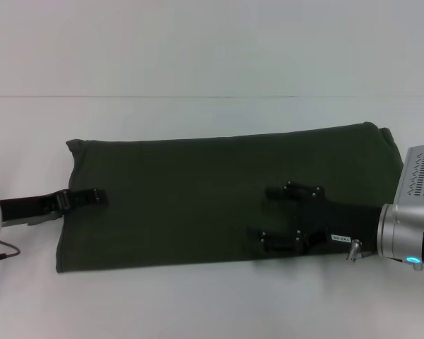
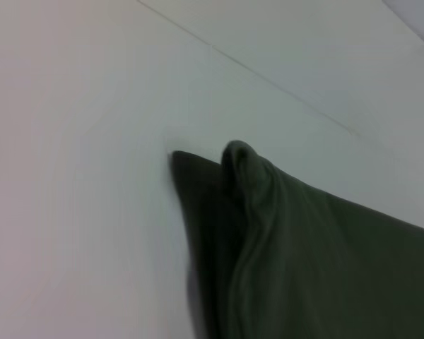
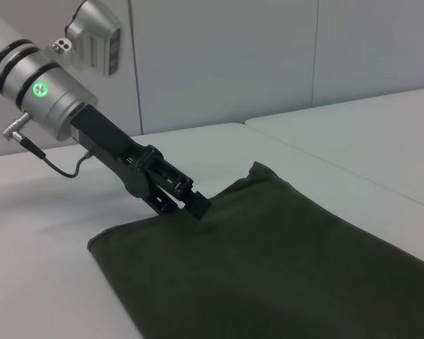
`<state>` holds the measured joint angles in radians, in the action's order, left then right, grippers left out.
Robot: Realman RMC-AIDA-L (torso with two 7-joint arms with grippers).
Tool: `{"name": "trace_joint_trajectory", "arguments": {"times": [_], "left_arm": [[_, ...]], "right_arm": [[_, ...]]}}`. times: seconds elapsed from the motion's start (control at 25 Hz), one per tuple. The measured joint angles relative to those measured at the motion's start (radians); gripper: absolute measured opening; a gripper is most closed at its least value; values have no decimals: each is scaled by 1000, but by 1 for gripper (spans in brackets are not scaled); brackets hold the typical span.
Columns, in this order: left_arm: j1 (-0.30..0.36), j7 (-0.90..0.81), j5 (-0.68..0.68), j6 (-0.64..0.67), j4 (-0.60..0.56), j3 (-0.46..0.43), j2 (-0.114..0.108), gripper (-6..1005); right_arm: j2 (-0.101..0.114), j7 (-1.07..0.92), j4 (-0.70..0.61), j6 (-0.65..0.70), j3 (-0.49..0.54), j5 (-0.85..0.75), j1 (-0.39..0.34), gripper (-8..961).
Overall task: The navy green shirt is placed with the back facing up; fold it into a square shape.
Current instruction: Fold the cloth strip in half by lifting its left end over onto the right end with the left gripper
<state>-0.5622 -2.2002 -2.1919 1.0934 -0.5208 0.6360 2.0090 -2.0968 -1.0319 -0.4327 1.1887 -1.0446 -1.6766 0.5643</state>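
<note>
A plain lab or test room. The bare white counter (image 3: 49,212) stretches all around the shirt, and blank grey wall panels (image 3: 226,63) stand behind it.

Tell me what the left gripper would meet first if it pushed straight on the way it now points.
The left gripper points across the table toward the robot's right, its tip already at the left edge of the navy green shirt. Going on, it would likely run into more shirt fabric, bunching it, well before the right gripper.

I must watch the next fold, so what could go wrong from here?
1. The left gripper touches only the shirt edge; the cloth may slip out when lifted.
2. The right gripper lies over the shirt with open jaws; it could drag or wrinkle the layers.
</note>
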Motion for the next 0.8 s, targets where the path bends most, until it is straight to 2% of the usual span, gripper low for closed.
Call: {"name": "trace_joint_trajectory", "arguments": {"times": [0.36,0.68,0.8], "left_arm": [[-41,-15,0,2,9,42,32,873],[-45,-34,13,16,6,29,35,872],[-47,-39,1,13,6,42,30,784]], "right_arm": [[-1,-1,1,5,0,0,0,900],[-2,-2,-3,7,6,0,0,899],[-2,-2,-3,7,7,0,1,899]]}}
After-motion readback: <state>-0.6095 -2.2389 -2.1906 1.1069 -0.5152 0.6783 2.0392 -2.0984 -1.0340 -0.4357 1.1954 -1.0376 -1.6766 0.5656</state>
